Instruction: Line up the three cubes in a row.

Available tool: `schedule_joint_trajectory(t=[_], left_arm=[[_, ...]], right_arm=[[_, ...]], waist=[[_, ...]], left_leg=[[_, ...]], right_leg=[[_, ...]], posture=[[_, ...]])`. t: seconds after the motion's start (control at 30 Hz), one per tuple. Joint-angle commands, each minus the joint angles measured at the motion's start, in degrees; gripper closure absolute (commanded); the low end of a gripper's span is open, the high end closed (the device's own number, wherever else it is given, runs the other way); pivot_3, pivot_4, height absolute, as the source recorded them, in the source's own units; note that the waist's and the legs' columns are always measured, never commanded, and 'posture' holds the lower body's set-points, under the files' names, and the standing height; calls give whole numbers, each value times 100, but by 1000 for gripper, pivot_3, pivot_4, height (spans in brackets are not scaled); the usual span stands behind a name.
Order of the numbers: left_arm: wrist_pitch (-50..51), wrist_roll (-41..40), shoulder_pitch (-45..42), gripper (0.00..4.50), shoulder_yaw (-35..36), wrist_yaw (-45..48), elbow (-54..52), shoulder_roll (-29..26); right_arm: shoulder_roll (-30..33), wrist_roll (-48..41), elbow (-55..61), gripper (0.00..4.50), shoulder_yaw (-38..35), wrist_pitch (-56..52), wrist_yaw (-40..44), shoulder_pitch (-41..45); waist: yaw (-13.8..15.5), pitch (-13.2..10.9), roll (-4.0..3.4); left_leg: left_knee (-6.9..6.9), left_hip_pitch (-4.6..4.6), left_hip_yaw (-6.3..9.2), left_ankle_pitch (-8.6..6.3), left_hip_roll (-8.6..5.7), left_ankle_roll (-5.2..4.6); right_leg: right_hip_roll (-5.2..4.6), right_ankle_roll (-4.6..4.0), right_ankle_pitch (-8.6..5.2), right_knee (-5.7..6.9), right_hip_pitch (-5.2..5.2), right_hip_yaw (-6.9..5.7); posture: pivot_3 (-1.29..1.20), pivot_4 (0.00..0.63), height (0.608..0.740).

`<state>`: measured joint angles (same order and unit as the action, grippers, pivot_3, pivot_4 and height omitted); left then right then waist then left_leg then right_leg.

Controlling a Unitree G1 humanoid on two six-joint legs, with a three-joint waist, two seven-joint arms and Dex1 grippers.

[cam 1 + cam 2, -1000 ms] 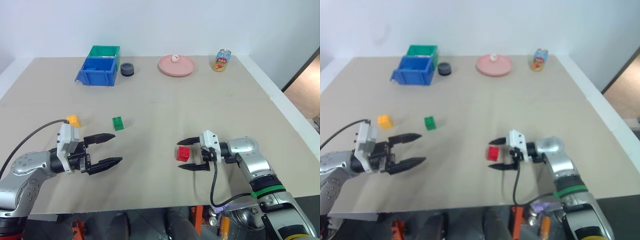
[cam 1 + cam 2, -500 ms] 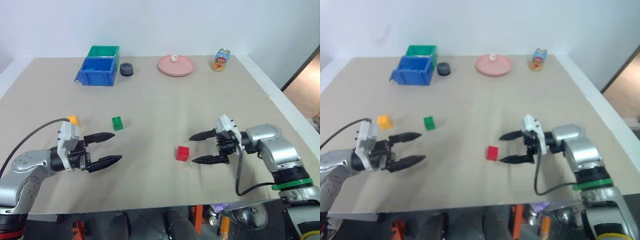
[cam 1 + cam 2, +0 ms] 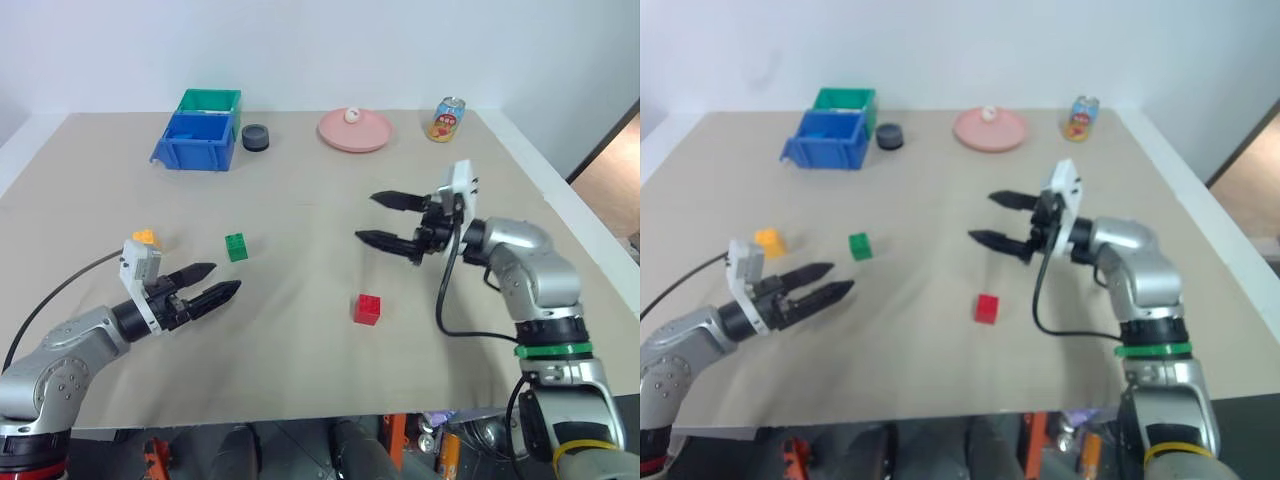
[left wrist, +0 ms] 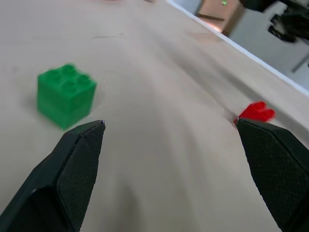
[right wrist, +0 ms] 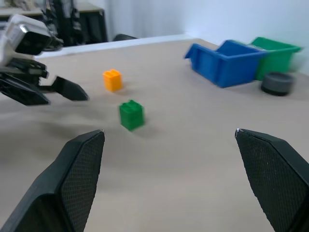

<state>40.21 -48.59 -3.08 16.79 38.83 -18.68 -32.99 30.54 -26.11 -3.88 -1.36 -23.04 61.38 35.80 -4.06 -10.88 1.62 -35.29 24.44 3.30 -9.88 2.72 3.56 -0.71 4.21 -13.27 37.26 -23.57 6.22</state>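
The three cubes lie apart on the tan table [image 3: 300, 200]. The red cube [image 3: 367, 309] sits near the middle front, the green cube [image 3: 236, 246] to the left, and the yellow-orange cube [image 3: 145, 237] further left. My left gripper [image 3: 225, 278] is open and empty, low over the table just in front of the green cube [image 4: 65, 95], pointing between the green cube and the red cube [image 4: 257, 111]. My right gripper [image 3: 367, 217] is open and empty, raised above the table beyond the red cube. It faces the green cube [image 5: 131, 114] and the yellow-orange cube [image 5: 112, 79].
A blue bin [image 3: 193, 142] and a green bin [image 3: 210, 101] stand at the back left, with a dark round lid [image 3: 255, 137] beside them. A pink plate [image 3: 354, 131] and a drink can [image 3: 446, 119] stand at the back right. The table's right edge runs close to my right arm.
My right gripper, which straddled the red cube, drew back from it and rose up and away. The red cube stayed on the table. My left gripper rolled and edged toward the green cube.
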Motion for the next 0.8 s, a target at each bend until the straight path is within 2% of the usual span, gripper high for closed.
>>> schedule_joint_trajectory(t=[0.03, 0.17, 0.37, 0.67, 0.8], left_arm=[[66, -42, 183, 0, 153, -493, -401, 135], [-215, 834, 379, 0, -297, -1305, -572, 456], [-893, 1917, 159, 0, -774, -1413, -98, 463], [-949, 2720, -656, 0, -1003, -2091, 661, 941], [-1135, 2970, -998, 0, -1207, -2022, 1041, 1084]], right_arm=[[9, -147, 596, 19, -36, -89, -103, -156], [-86, -315, 808, 19, -79, -225, -221, -335], [-81, -334, 896, 19, -62, -232, -296, -439], [-73, -395, 1018, 19, -94, -236, -416, -584], [-52, -375, 1080, 19, -65, -196, -469, -643]], waist=[[-1, 0, 0], [-11, 1, 0], [-14, 2, 2], [-8, 2, 2], [-8, 2, 2]], left_leg=[[-2, 0, 0, 0, -1, 0], [-4, -15, -2, 0, 0, 0], [-13, -18, -3, 15, 0, 5], [-9, -9, -2, 15, -1, 6], [-7, -10, -1, 14, -2, 6]], right_leg=[[-1, 0, 1, 0, 0, 0], [2, -29, -7, 0, 10, 2], [4, -36, 14, 0, 10, 3], [5, -23, 8, -1, 8, 4], [6, -6, 17, -1, 8, 4]], posture=[[0, 150, 736], [0, 150, 736], [0, 150, 736], [0, 150, 736], [0, 150, 736]])
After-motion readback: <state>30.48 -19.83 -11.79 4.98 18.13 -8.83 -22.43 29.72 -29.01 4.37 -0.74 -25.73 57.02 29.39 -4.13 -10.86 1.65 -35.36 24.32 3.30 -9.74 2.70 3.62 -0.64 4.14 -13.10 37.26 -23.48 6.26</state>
